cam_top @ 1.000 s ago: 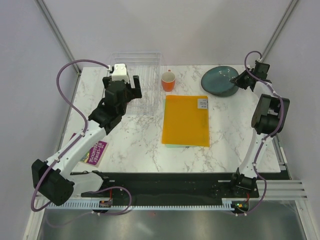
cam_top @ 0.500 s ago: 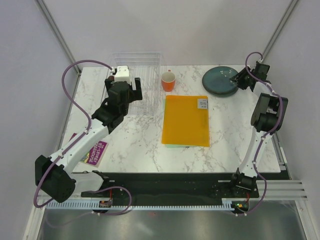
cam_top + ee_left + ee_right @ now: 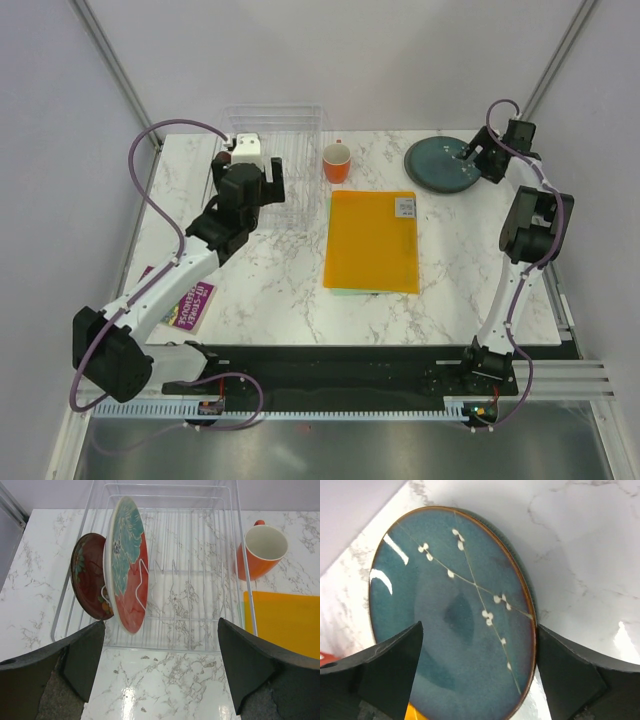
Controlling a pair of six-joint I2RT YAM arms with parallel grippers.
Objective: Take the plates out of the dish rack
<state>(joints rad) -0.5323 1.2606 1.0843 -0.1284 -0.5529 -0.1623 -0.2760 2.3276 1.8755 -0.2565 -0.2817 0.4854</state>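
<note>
Print on the magenta leaflet (image 3: 190, 303) and white label (image 3: 405, 206) on orange folder (image 3: 370, 250) is illegible.

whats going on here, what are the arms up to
Two robot arms are emptying a dish rack. The right end effector is open above a teal plate that lies flat at the far right of the table. The left end effector is open and faces the rack, where a red-and-teal plate and a dark red plate stand on edge. An orange cup sits beside the rack.

Overhead view spans table (image 3: 270, 290); wrist views (close) peer down.
</note>
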